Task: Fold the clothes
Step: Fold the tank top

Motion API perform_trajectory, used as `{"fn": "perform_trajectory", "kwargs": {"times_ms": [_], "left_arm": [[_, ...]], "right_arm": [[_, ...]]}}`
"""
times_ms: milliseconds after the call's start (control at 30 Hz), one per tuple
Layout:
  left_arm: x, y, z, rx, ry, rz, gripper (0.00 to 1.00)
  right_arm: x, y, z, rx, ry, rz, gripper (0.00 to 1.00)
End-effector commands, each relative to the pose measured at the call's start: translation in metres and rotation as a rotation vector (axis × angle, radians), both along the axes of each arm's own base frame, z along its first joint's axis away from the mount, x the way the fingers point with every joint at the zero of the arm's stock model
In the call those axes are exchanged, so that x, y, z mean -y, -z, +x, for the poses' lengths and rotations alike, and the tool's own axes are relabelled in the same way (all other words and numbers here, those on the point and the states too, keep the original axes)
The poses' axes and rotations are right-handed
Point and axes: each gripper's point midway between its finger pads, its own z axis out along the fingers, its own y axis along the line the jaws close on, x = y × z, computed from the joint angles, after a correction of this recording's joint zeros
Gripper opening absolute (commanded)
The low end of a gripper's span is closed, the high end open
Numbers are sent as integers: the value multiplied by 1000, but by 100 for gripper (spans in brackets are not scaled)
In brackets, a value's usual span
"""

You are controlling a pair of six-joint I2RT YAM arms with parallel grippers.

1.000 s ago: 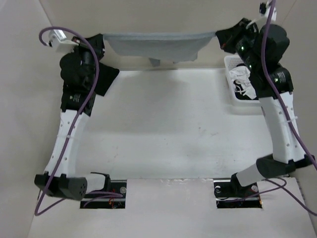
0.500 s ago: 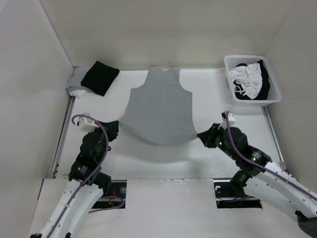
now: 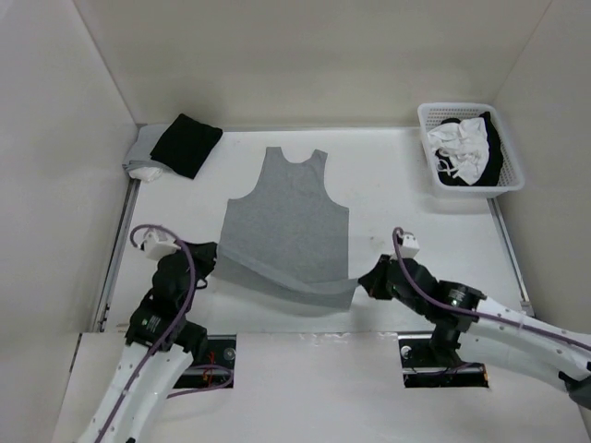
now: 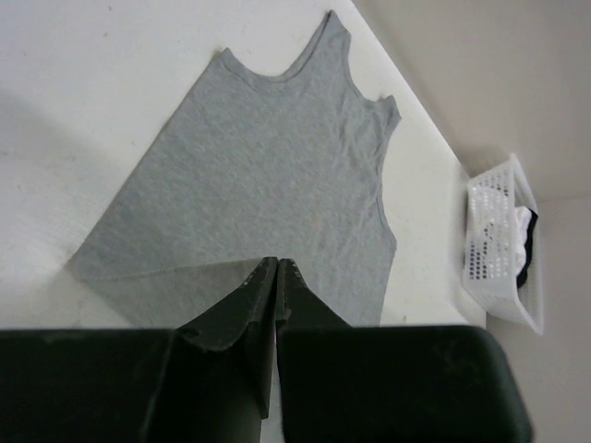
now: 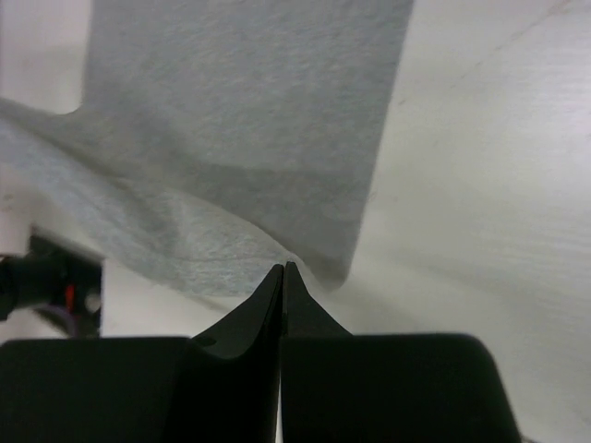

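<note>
left gripper (image 4: 277, 265) and right gripper (image 5: 283, 269) sit low, jaws pressed together, each pinching a tank top (image 3: 286, 217) hem corner.

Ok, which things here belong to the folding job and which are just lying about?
Job: light grey sleeveless fabric tank top.
Lying about: black cloth square; white plastic mesh basket; crumpled white and black garments inside it.

Tank top (image 3: 286, 217) light grey; basket (image 3: 476, 190) white; cloth (image 3: 185, 143) black.
</note>
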Motion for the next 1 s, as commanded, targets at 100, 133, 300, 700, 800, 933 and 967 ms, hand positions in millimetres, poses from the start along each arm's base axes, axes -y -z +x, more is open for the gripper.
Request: {"fn": "perform_trajectory", "kwargs": {"times_ms": [100,133,300,700,800,933,967], "left_arm": [[3,-30,98,110,-108,-20,0],[4,-32,117,112,-115,-28,0],[6,-48,213,126,-141,-65,0],[20,-21,400,70,-59,-70,27],[8,1,376,28,-89,-59,35],[-3,25,293,34,-138,-79,28],[-4,35,269,23,-150,-86,28]], "right_arm": [[-15,-73,127,198,87,73,0],[-13,-80,150,213,105,81,0],[-4,-98,261,226,166,75,0],[13,-61,458,103,285,145,31],[17,-46,442,84,292,118,43],[22,-47,391,135,297,122,42],[21,-43,373,138,293,125,38]]}}
